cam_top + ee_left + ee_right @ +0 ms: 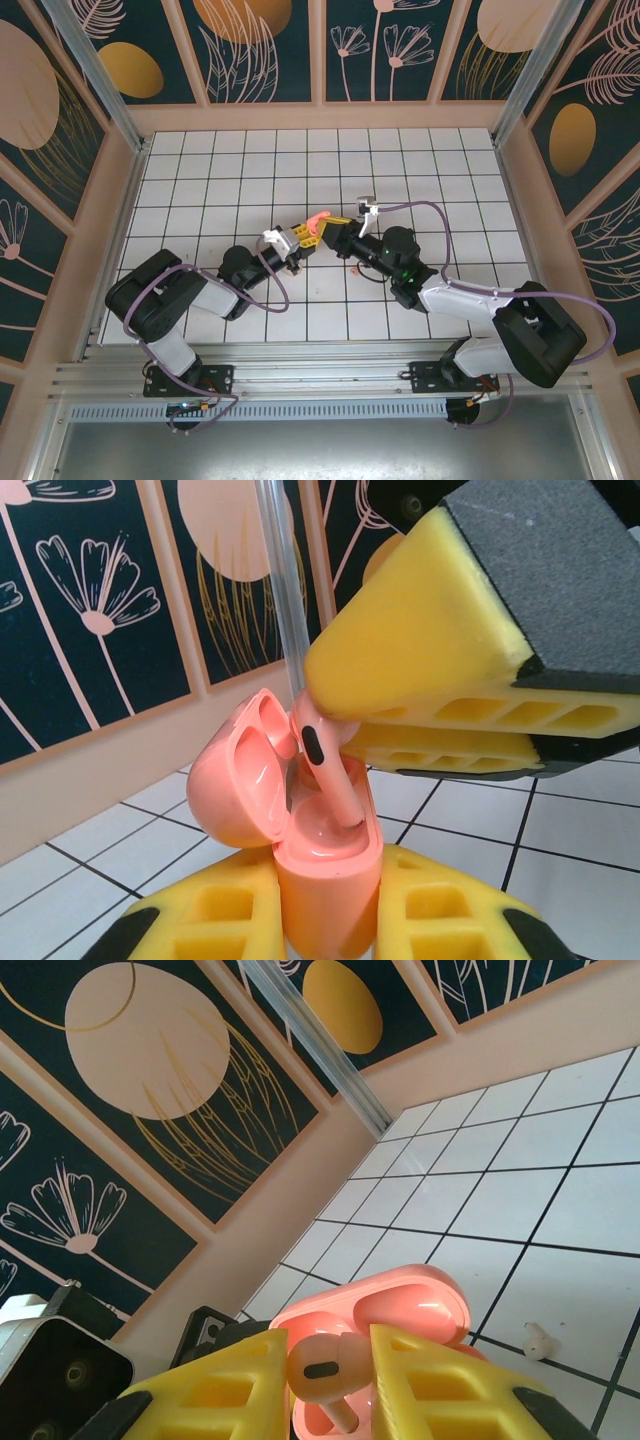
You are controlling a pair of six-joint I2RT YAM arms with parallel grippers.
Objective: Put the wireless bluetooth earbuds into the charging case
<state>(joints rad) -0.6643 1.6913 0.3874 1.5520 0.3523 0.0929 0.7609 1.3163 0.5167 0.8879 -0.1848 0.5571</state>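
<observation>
Our yellow foam left hand (pixel 330 925) grips the glossy coral-pink pebble-shaped plastic case (pixel 322 880), lid hinged open. Our right hand (pixel 330 1375) pinches a smooth coral-pink earbud (pixel 330 770), stem down in the case's socket. A tiny beige earbud (pixel 538 1340) lies on the white-tiled counter (pixel 560 1190).

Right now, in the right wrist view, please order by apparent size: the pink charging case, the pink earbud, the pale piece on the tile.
1. pink charging case
2. pink earbud
3. pale piece; it lies farther from the camera, so its true size is unsure.
</observation>
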